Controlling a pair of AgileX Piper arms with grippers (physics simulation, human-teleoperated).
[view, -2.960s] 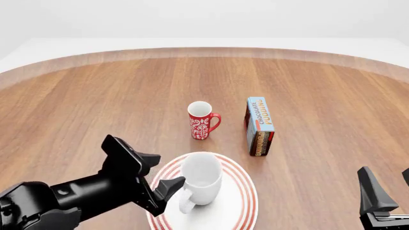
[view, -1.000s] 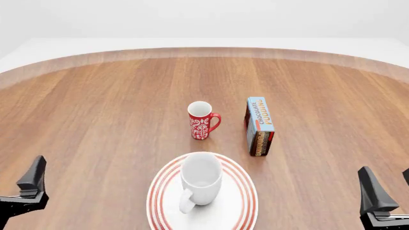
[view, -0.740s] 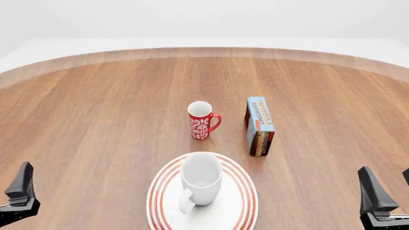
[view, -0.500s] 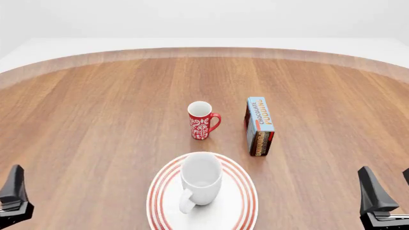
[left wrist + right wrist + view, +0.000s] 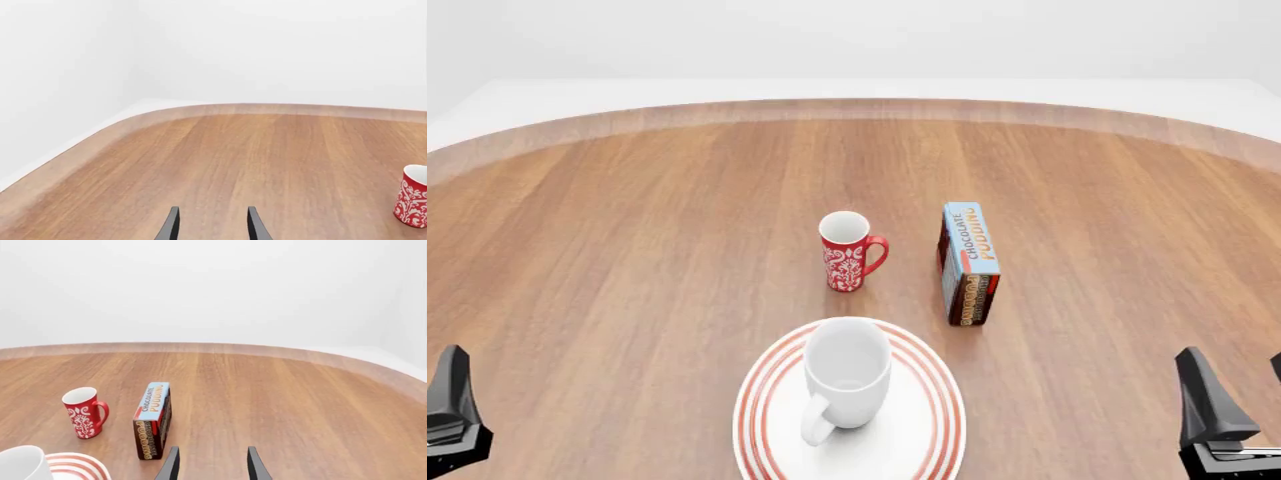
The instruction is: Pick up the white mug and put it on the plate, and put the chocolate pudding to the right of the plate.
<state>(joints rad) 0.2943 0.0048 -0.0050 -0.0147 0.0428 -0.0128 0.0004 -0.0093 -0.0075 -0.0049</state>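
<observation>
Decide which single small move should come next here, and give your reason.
Probably send the right gripper, open and empty, forward to the chocolate pudding. The white mug already stands on the plate, while the pudding sits beyond the plate, not beside it.

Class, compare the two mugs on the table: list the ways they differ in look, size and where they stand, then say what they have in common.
The white mug is plain white; the red mug is red with a white pattern. The white mug is bulkier with a wider mouth; the red mug is slimmer. The white mug stands on the plate; the red mug stands on the bare table, farther from the arms. Both are upright, with one loop handle.
</observation>
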